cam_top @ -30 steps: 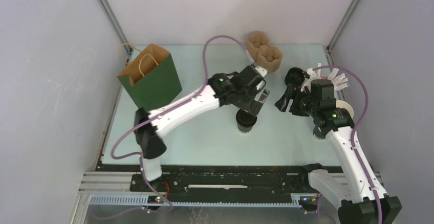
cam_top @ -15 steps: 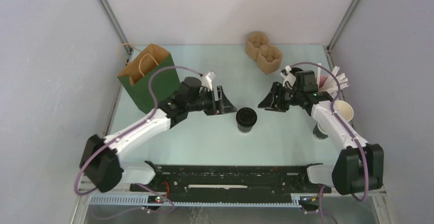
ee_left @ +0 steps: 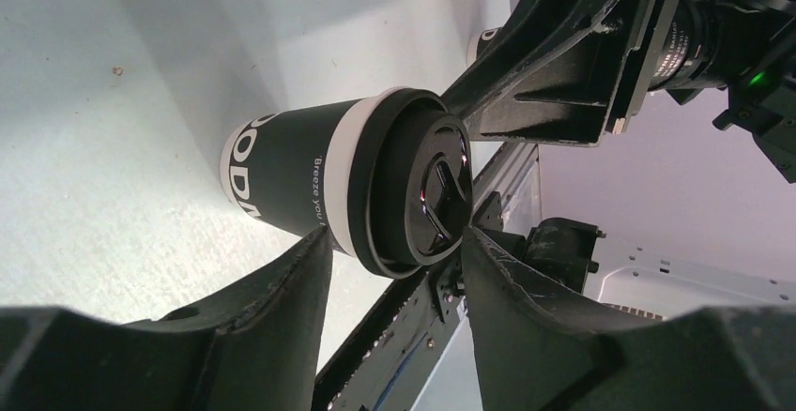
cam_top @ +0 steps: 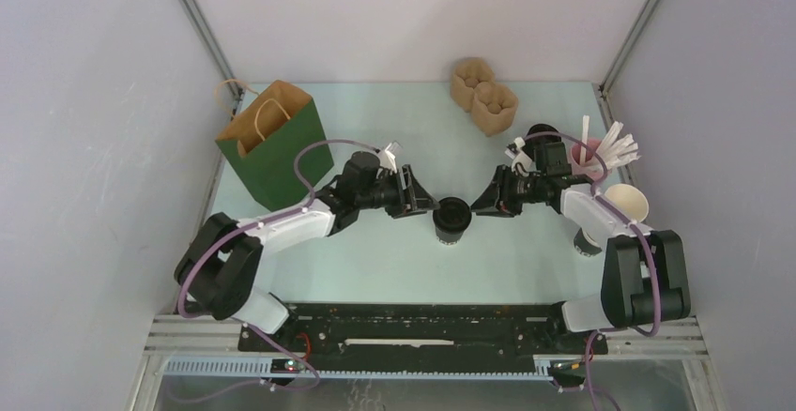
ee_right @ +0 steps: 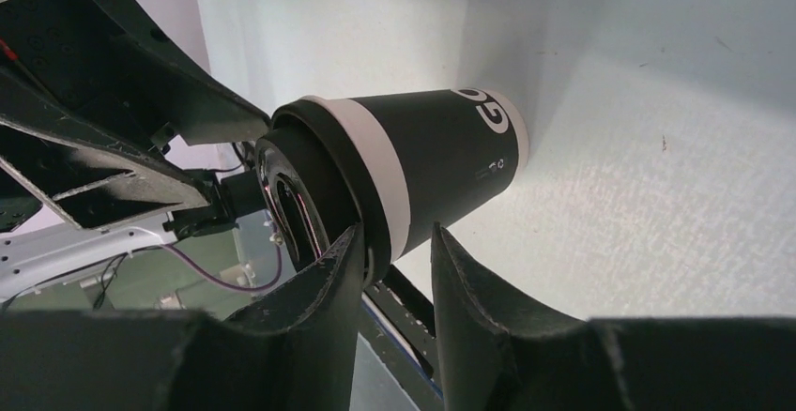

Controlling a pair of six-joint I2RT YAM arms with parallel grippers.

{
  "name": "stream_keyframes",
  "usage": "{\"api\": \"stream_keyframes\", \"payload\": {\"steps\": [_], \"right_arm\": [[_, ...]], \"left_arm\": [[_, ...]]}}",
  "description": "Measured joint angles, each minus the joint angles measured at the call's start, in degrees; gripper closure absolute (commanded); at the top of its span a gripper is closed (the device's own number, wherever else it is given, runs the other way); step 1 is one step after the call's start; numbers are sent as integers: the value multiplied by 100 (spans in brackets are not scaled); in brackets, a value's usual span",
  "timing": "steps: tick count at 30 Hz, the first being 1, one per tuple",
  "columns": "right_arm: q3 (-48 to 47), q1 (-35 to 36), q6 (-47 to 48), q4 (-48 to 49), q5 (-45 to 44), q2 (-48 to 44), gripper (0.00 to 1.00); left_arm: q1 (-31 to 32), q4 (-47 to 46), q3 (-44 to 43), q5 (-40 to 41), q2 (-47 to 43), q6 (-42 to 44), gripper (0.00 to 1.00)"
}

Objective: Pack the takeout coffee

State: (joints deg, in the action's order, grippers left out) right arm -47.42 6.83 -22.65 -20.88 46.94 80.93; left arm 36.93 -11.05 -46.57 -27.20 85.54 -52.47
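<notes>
The takeout coffee [cam_top: 451,220] stands upright mid-table, a dark cup with a white band and a black lid. It also shows in the left wrist view [ee_left: 310,181] and in the right wrist view [ee_right: 432,167]. My left gripper [cam_top: 424,203] is open at the cup's left side. Its fingertips straddle the lid rim in the left wrist view [ee_left: 395,235]. My right gripper [cam_top: 478,206] is at the cup's right side. Its jaws stand narrowly apart at the lid rim in the right wrist view [ee_right: 395,233]. Neither holds the cup.
A green paper bag [cam_top: 275,139] stands open at the back left. A brown cardboard cup carrier [cam_top: 483,95] lies at the back. A pink cup of white straws [cam_top: 591,153] and lidless paper cups [cam_top: 624,205] stand at the right edge.
Both arms have come down and closed in on the cup, the left gripper from the left and the right gripper from the right. The cup has not moved.
</notes>
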Motion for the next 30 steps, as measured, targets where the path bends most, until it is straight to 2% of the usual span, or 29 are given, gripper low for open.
{"api": "stream_keyframes", "payload": {"steps": [5,20,27,30], "right_arm": [[66,-2,-39,142,107,50,62],[66,-11,-90,363,214,140,66],[101,-11,-125,437,229,140,66],[103,-11,-131,452,229,142,66]], "left_arm": [[0,-57,39,2,37,0,44],[0,-251,116,-59,319,-11,61],[0,-433,184,-85,341,-11,59],[0,-472,205,-81,341,-7,50]]}}
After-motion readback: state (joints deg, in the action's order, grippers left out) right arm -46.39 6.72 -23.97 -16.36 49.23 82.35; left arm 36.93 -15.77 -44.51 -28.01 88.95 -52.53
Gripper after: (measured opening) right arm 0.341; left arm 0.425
